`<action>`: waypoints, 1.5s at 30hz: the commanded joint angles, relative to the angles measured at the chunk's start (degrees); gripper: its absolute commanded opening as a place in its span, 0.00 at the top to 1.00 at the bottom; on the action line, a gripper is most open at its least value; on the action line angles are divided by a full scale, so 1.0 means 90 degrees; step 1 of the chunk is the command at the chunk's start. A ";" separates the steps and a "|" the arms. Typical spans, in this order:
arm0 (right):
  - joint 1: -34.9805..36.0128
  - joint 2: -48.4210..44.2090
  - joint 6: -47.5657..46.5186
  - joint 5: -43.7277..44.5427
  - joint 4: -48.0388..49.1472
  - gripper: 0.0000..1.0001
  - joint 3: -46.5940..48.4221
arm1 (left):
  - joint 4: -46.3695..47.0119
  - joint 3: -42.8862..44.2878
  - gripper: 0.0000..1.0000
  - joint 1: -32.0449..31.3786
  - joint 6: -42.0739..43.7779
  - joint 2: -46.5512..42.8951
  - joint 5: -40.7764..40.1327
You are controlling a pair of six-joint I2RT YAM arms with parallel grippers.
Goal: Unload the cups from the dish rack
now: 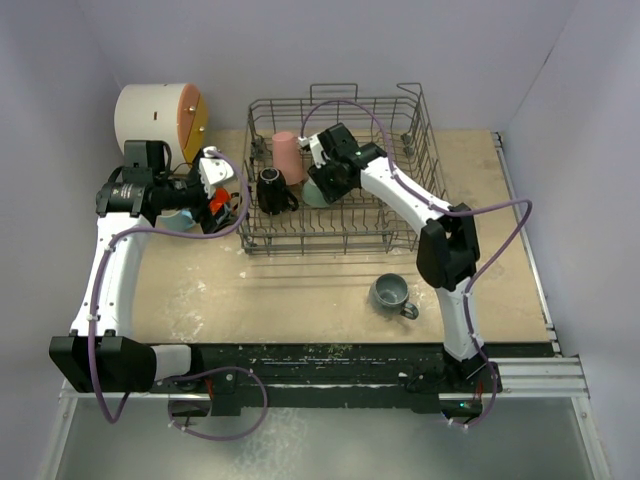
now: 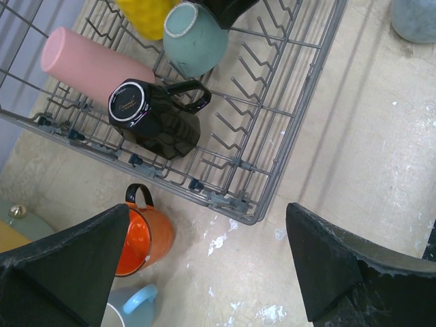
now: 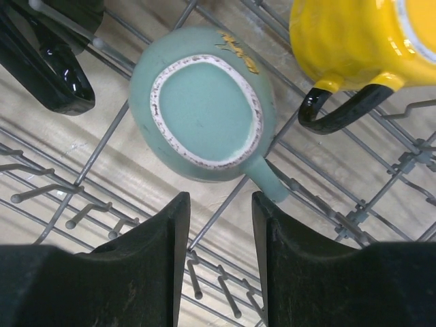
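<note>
The grey wire dish rack (image 1: 420, 150) holds a pink tumbler (image 1: 288, 155), a black mug (image 1: 270, 188) and a teal mug (image 1: 314, 197). My right gripper (image 1: 325, 185) is inside the rack, open and empty. In the right wrist view it (image 3: 219, 204) sits just short of the upturned teal mug (image 3: 204, 112), with its right finger beside the teal handle, and a yellow mug (image 3: 354, 41) lies beyond. My left gripper (image 2: 208, 272) is open and empty above the table, left of the rack (image 2: 272, 122). An orange mug (image 2: 146, 235) and a light blue mug (image 2: 133, 306) stand by its left finger.
A grey mug (image 1: 390, 292) stands on the table in front of the rack. A white cylindrical cabinet (image 1: 155, 115) with an orange-yellow front stands at the back left. The left wrist view also shows the black mug (image 2: 157, 116) and pink tumbler (image 2: 92, 65).
</note>
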 commanded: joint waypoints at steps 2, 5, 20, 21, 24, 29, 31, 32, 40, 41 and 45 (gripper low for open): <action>-0.0138 -0.0518 -0.0050 0.0152 0.0368 0.55 0.0197 | 0.0150 -0.0003 0.01 0.0036 -0.0028 -0.0167 0.0272; -0.0137 -0.0539 -0.0037 0.0134 0.0446 0.55 0.0194 | 0.0136 -0.0004 0.01 0.0031 -0.0037 -0.0137 0.0306; -0.0176 -0.0205 -0.0117 -0.0134 0.0469 0.64 0.0000 | 0.0265 -0.0023 0.01 0.0036 -0.0134 -0.0079 0.0266; -0.0171 -0.0204 -0.0109 -0.0150 0.0484 0.64 -0.0061 | 0.0272 -0.0020 0.01 0.0032 -0.0134 -0.0082 0.0265; -0.0174 -0.0196 -0.0120 -0.0210 0.0517 0.65 -0.0214 | 0.0310 -0.0004 0.01 0.0031 -0.0151 -0.0071 0.0277; -0.0177 -0.0173 -0.0123 -0.0327 0.0522 0.68 -0.0370 | 0.0310 -0.0004 0.01 0.0031 -0.0186 -0.0087 0.0288; -0.0174 -0.0163 -0.0124 -0.0334 0.0505 0.69 -0.0391 | 0.0311 -0.0008 0.01 0.0031 -0.0199 -0.0099 0.0285; -0.0170 -0.0168 -0.0117 -0.0338 0.0525 0.70 -0.0414 | 0.0312 -0.0011 0.01 0.0031 -0.0203 -0.0105 0.0286; -0.0155 -0.0297 -0.0412 -0.0074 0.0694 0.61 -0.0421 | 0.0316 -0.0035 0.01 0.0031 -0.0236 -0.0133 0.0316; -0.0158 -0.0360 -0.0401 -0.0063 0.0757 0.60 -0.0479 | 0.0314 -0.0036 0.01 0.0031 -0.0248 -0.0143 0.0317; -0.0203 -0.0468 -0.0511 -0.0222 0.0908 0.59 -0.0473 | 0.0291 -0.0044 0.01 0.0036 -0.0258 -0.0186 0.0317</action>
